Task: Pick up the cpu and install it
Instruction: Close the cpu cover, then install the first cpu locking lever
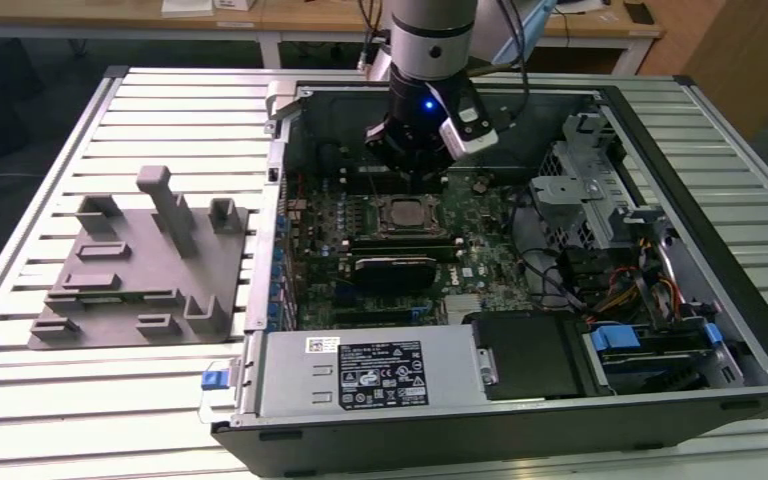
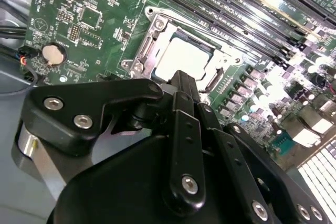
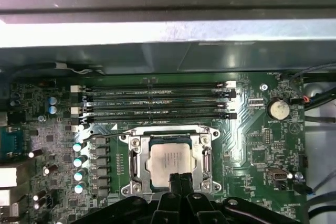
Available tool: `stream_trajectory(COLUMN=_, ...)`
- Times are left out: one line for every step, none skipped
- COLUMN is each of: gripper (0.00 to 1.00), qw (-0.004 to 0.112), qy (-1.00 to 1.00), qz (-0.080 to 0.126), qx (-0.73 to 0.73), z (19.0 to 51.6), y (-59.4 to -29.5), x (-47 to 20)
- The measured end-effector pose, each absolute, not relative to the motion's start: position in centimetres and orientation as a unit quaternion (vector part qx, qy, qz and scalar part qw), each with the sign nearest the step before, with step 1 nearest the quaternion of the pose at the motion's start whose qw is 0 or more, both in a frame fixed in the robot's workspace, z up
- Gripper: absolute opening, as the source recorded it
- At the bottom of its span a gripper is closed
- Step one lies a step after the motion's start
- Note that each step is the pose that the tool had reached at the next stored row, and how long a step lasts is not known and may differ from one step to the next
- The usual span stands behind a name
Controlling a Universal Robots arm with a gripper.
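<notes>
Gripper: in the second wrist view its black body sits right against the lens. The gripper (image 2: 180, 78) has both thin fingers pressed together, no gap, nothing pinched between them.
Cpu: the cpu (image 2: 182, 56) lies flat, silver top up, inside the socket (image 2: 151, 40) frame. Latched or not, can't tell.
Key relation: fingertips hang over the socket's near edge, cpu just past and under them. Touching or just off? Can't tell. It's square, so no long axis to fuss over.
First wrist view: same deal, tips over one edge of the cpu. Memory slots (image 3: 157, 100) run just beyond the socket on the side away from the gripper, coin battery (image 3: 277, 109) near one socket corner.
Exterior view: the arm (image 1: 431, 60) stands right above the socket. A black block (image 1: 391, 268) sits just beside the socket, camera side.
Surface: motherboard (image 1: 484, 255) inside an open case (image 1: 491, 440) lying on a slatted table (image 1: 117, 400). A grey fixture (image 1: 144, 270) is well apart from the socket, toward the exterior view's left.
Room: drive cage (image 1: 598, 200) to the exterior view's right of the socket. I'd call it snug but reachable.
</notes>
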State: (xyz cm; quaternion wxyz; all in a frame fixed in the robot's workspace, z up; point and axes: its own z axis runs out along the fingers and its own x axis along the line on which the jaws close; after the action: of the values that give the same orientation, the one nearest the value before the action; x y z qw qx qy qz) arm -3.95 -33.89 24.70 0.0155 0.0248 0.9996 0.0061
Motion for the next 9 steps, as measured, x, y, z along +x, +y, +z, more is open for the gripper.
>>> stream_trajectory(gripper=0.11, qw=0.016, qy=1.0, qz=0.006, qx=0.025, z=24.75, y=-33.89, x=-3.95)
stream_trajectory(gripper=0.11, qw=0.016, qy=1.0, qz=0.006, qx=0.025, z=24.75, y=-33.88, x=-3.95)
stream_trajectory(gripper=0.11, qw=0.016, qy=1.0, qz=0.006, qx=0.025, z=24.74, y=-33.88, x=-3.95)
stream_trajectory(gripper=0.11, qw=0.016, qy=1.0, qz=0.006, qx=0.025, z=24.79, y=-33.89, x=-3.95)
stream_trajectory(gripper=0.11, qw=0.016, qy=1.0, qz=0.006, qx=0.025, z=24.82, y=-33.88, x=-3.95)
stream_trajectory(gripper=0.11, qw=0.016, qy=1.0, qz=0.006, qx=0.025, z=24.82, y=-33.88, x=-3.95)
stream_trajectory(gripper=0.11, qw=0.016, qy=1.0, qz=0.006, qx=0.025, z=24.82, y=-33.89, x=-3.95)
stream_trajectory(gripper=0.11, qw=0.016, qy=1.0, qz=0.006, qx=0.025, z=24.83, y=-33.88, x=-3.95)
stream_trajectory(gripper=0.11, qw=0.016, qy=1.0, qz=0.006, qx=0.025, z=24.83, y=-33.88, x=-3.95)
